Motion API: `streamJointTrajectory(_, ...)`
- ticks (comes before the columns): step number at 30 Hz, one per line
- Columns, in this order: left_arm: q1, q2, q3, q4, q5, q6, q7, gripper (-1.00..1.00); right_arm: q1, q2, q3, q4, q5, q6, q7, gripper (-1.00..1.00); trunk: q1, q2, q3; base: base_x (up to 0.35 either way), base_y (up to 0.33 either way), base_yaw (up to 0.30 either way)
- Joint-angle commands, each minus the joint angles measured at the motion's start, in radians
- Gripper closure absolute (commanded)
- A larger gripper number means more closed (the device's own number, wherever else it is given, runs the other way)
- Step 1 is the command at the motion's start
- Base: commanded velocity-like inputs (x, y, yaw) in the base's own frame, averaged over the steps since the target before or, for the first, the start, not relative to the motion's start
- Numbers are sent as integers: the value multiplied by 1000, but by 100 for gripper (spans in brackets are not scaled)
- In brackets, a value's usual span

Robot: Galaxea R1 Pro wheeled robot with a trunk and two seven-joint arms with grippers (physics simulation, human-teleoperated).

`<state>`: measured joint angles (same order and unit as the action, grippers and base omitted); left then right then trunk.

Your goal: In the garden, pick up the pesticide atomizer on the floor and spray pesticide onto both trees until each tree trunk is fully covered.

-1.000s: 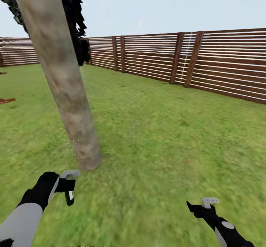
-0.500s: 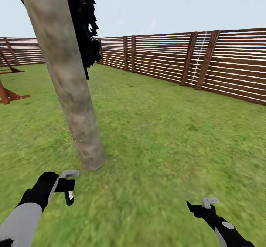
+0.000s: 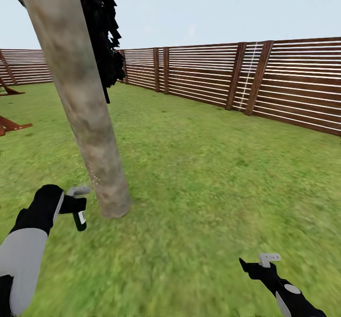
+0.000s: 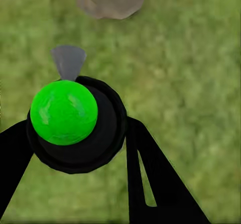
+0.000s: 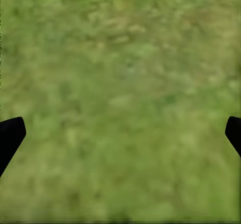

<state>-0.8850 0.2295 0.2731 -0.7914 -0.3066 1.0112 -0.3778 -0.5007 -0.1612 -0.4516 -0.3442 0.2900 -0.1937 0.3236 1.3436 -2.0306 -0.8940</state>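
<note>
Because the nozzle has to face the bark, the left hand (image 3: pixel 76 204) grips the pesticide atomizer (image 3: pixel 78 218) just beside the tree trunk (image 3: pixel 90 132), near its base, bottle hanging below the fingers and grey trigger head toward the trunk. Its arm reaches forward, raised. Well off to the side, the right hand (image 3: pixel 258 264) hangs low over the grass (image 3: pixel 213 175), fingers spread, empty.
</note>
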Motion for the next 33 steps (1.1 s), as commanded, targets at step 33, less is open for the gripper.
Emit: streamJointTrajectory(33, -30, 49, -78, -37, -66, 7, -150, 100, -1, 0, -9, 46, 11, -4, 5, -100, 0, 0, -1, -4, 0, -38)
